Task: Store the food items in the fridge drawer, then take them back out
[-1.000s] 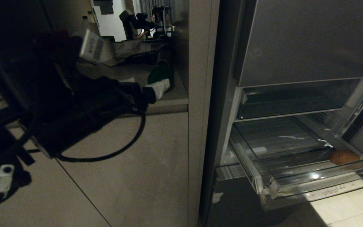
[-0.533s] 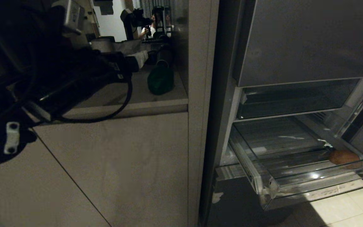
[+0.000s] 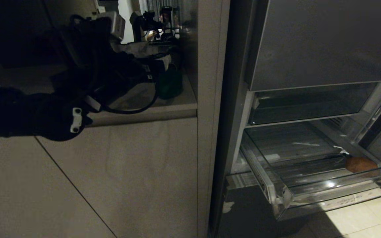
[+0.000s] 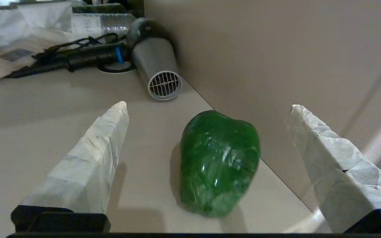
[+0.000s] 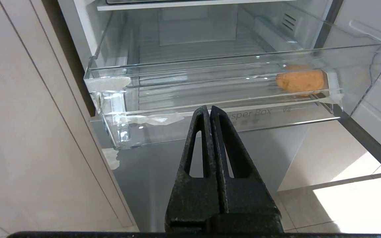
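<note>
A glossy green bell pepper lies on the beige counter, close to the cabinet side wall. My left gripper hovers open over it, one paper-wrapped finger on each side, neither touching. In the head view the pepper shows just past the left arm's tip. The fridge drawer stands pulled out, and a tan potato rests in its front right corner. My right gripper is shut and empty, low in front of the drawer's clear front wall, with the potato behind that wall.
A grey hair dryer, a black corded tool and crumpled paper lie further back on the counter. The cabinet side wall stands right beside the pepper. A grey fridge door panel hangs above the drawer.
My left arm has risen from in front of the lower cabinet and reached over the counter to the pepper. The right gripper, drawer and potato have stayed put.
</note>
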Available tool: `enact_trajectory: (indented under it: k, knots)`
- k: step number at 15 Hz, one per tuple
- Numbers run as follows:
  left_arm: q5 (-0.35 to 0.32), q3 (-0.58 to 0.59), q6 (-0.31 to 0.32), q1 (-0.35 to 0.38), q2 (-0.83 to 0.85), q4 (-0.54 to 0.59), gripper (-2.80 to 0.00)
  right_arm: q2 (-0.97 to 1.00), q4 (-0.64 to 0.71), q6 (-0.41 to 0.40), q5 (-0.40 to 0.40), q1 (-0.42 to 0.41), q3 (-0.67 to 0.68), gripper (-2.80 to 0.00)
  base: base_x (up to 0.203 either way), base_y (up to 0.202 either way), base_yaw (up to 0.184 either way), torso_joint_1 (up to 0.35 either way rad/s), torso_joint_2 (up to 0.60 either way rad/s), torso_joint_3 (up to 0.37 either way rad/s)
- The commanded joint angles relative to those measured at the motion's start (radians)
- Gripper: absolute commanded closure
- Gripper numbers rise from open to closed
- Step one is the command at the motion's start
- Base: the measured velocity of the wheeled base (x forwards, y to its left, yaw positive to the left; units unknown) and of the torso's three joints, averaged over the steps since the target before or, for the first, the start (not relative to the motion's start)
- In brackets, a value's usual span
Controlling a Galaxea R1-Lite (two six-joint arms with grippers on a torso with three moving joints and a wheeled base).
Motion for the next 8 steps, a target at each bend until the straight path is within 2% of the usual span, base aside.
enact_trajectory:
  k: [1,8]
  knots:
    - [0.002,-0.049,0.000,-0.001,0.076,-0.006,-2.80,0.001,-0.001,0.000,0.000,-0.001,0.031,0.00,0.000,0.000,0.000,0.000,0.00,0.000]
    - [0.001,-0.128,0.001,-0.005,0.157,-0.004,-2.80,0.001,-0.001,0.000,0.000,0.000,0.031,0.00,0.000,0.000,0.000,0.000,0.00,0.000]
